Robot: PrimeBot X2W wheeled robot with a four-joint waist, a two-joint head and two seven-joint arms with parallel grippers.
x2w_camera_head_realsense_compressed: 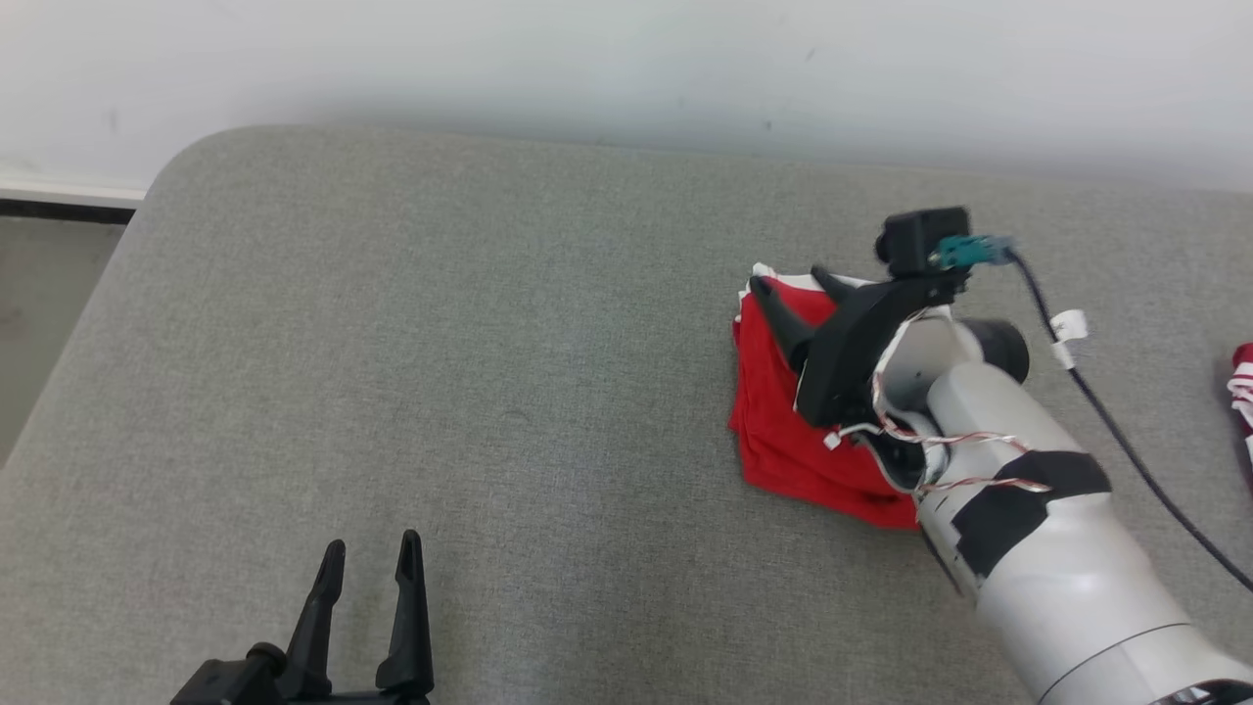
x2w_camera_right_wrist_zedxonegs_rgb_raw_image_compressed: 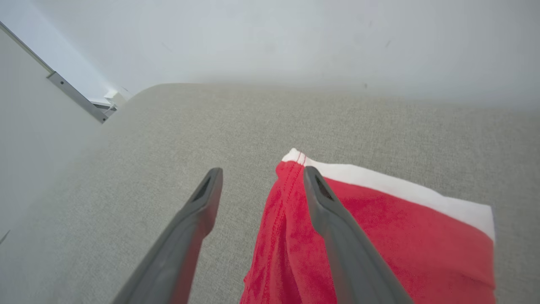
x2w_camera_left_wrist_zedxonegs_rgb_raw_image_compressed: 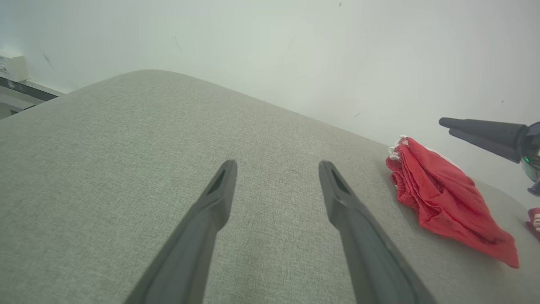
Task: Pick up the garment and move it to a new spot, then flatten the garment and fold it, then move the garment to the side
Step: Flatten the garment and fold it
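Left gripper (x2w_camera_head_realsense_compressed: 373,540) sits at the near edge of the grey padded surface (x2w_camera_head_realsense_compressed: 489,343), fingers spread wide, nothing between them. Right gripper (x2w_camera_right_wrist_zedxonegs_rgb_raw_image_compressed: 263,169) is spread too and grips nothing: one finger over the red garment (x2w_camera_right_wrist_zedxonegs_rgb_raw_image_compressed: 379,219), the other over bare surface. Garment lies folded right of centre, white band on its far edge. Left wrist view adds the side profile: right fingers above the stacked layers, not touching.

Head view: high, looking down on grey worktop (x2w_camera_head_realsense_compressed: 392,392). Wrist views: low, close, facing the wall (x2w_camera_left_wrist_zedxonegs_rgb_raw_image_compressed: 270,50). All share the red garment (x2w_camera_head_realsense_compressed: 773,431).
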